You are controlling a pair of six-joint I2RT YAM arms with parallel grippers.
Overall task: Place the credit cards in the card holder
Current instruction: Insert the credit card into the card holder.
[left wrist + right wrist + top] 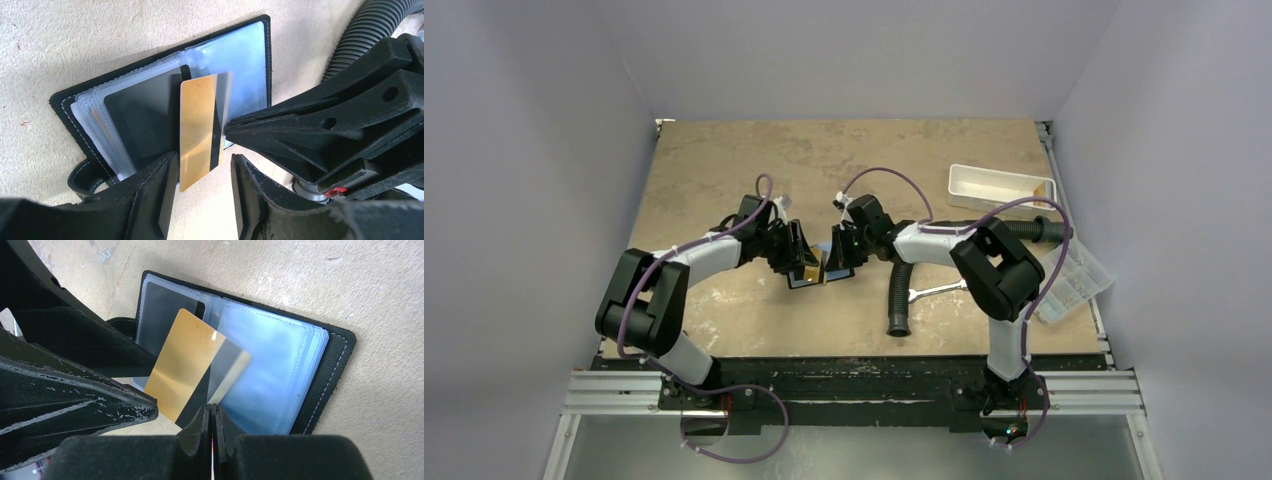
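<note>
The black card holder (64,106) lies open on the table between both arms, its clear sleeves (270,370) fanned out. A gold credit card (197,132) with a black stripe sits slanted, its far end tucked under a clear sleeve. A dark card (145,115) lies inside another sleeve. My left gripper (202,170) is open, and the gold card's near end lies loose between its fingers. My right gripper (211,412) is shut, its tips pressed against the gold card's striped edge where the sleeve begins. Whether it pinches the sleeve I cannot tell. From above, the holder (807,274) shows between the two grippers.
A black corrugated hose (899,300) lies just right of the holder, with a silver wrench (939,291) beside it. A white tray (1001,186) stands at the back right. A clear compartment box (1074,275) rests at the table's right edge.
</note>
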